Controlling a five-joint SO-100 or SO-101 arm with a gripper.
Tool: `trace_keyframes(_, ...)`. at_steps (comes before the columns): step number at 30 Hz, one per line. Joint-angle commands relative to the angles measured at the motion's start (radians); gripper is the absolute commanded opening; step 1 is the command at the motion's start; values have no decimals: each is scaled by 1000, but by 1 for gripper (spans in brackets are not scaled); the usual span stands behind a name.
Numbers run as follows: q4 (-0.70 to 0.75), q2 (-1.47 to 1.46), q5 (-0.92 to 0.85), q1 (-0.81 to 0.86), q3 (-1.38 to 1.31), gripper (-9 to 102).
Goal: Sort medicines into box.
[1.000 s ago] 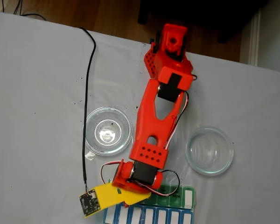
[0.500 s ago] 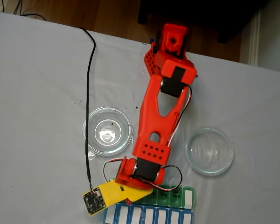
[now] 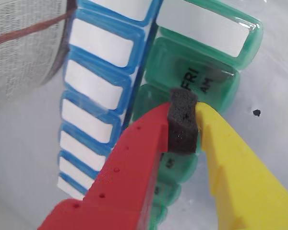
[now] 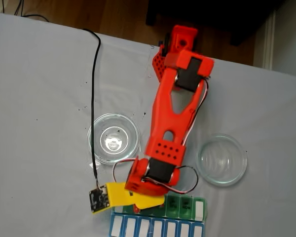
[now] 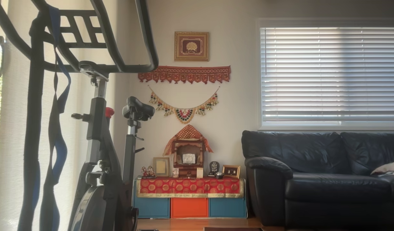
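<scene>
Gripper [image 3: 194,132] closed over box [image 3: 201,67]; fixed view adds glass dishes [image 4: 113,138].

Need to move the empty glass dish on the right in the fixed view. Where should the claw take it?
Take the glass dish by its rim, from straight above, on the edge nearest the arm: one finger of the claw inside, one outside. It sits upright and open-topped, with a thin low wall, and looks too wide to span.
</scene>
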Motion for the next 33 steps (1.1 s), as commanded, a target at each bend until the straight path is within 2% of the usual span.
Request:
trace_keyframes(1,11,199,25,-29,3,1)
trace_keyframes(7,-48,359,3,-46,206,1)
trace_keyframes(13,-2,476,-15,-78,330,1)
trace_keyframes(19,-155,706,-98,-123,684,1)
trace_keyframes(21,-166,799,-101,-138,788,1)
trace_keyframes(28,-146,1213,-158,-224,1200,1)
trace_keyframes(33,18,1536,-135,-244,1361,1)
